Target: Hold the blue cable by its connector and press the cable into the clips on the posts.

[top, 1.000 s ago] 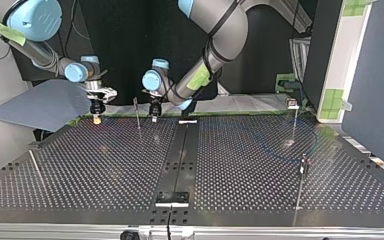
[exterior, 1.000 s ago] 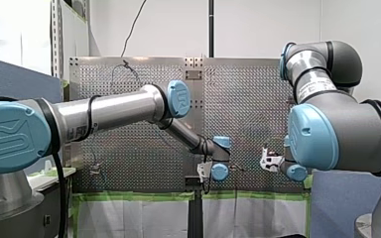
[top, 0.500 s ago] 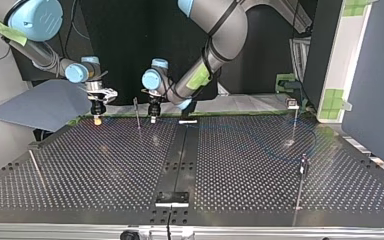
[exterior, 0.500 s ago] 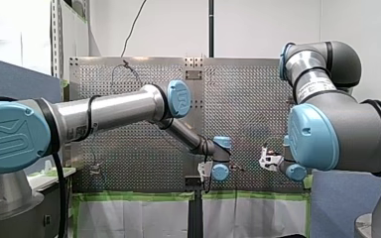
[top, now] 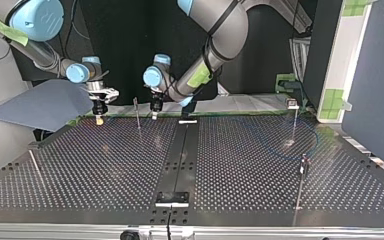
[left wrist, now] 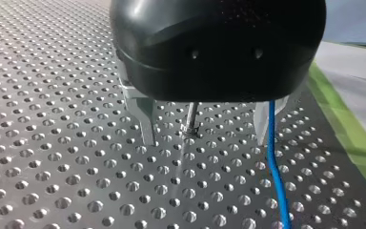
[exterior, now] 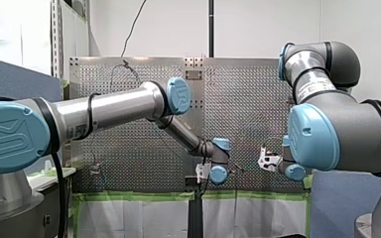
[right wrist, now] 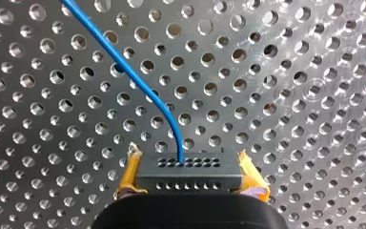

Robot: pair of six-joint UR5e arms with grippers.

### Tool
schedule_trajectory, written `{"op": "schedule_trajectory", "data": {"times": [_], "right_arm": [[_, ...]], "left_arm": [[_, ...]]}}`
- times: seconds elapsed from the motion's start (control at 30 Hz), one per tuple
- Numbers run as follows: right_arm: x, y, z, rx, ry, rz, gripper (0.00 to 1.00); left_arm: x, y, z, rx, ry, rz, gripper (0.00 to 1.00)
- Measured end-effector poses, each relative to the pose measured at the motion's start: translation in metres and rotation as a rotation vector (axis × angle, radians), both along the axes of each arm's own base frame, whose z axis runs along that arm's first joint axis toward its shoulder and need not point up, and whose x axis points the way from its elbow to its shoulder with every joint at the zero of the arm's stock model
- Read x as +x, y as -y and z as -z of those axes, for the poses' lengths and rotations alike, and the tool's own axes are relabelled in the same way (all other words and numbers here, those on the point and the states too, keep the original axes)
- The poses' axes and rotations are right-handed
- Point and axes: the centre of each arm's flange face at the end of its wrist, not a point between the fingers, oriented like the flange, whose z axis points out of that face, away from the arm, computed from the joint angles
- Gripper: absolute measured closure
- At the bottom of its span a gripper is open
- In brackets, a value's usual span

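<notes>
Right tool (right wrist: 189, 160): clamped on connector (right wrist: 189, 175); cable (right wrist: 138, 81) leads out ahead of it.
Left tool (left wrist: 207, 138): wide, straddling post (left wrist: 191, 121) — cable runs just beside one finger, off the post.
Advice: keep cable taut, centre it on the post, then press toward bench (left wrist: 52, 157).

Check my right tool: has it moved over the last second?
Yes, slightly. In the top view my right tool, gripping the connector, has edged toward the thin post on its right in that view.

The table (right wrist: 290, 95) is perforated metal with a satin sheen, the cable (right wrist: 124, 66) has a smooth, glossy sheath, and the connector (right wrist: 189, 176) looks like matt dark plastic.
</notes>
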Motion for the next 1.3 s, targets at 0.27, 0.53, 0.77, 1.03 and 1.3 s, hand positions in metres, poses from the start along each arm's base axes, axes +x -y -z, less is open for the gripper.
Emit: {"op": "schedule_trajectory", "data": {"times": [0.27, 0.53, 0.77, 1.03, 1.3], "right_arm": [[0.003, -0.001, 0.000, 0.001, 0.000, -0.004, 1.00], [0.006, -0.002, 0.000, 0.002, 0.003, -0.009, 1.00], [0.008, -0.003, 0.001, 0.004, 0.008, -0.013, 1.00], [0.009, -0.003, 0.001, 0.006, 0.010, -0.014, 1.00], [0.010, -0.004, 0.001, 0.006, 0.010, -0.016, 1.00]], "left_arm": [[-0.024, -0.005, 0.004, 0.127, -0.057, 0.040, 0.00], [-0.057, 0.003, 0.018, 0.211, -0.115, 0.125, 0.00], [-0.073, 0.023, 0.007, 0.197, -0.101, 0.144, 0.00], [-0.083, 0.041, -0.013, 0.145, -0.070, 0.128, 0.00], [-0.096, 0.055, -0.017, 0.122, -0.052, 0.149, 0.00]]}}
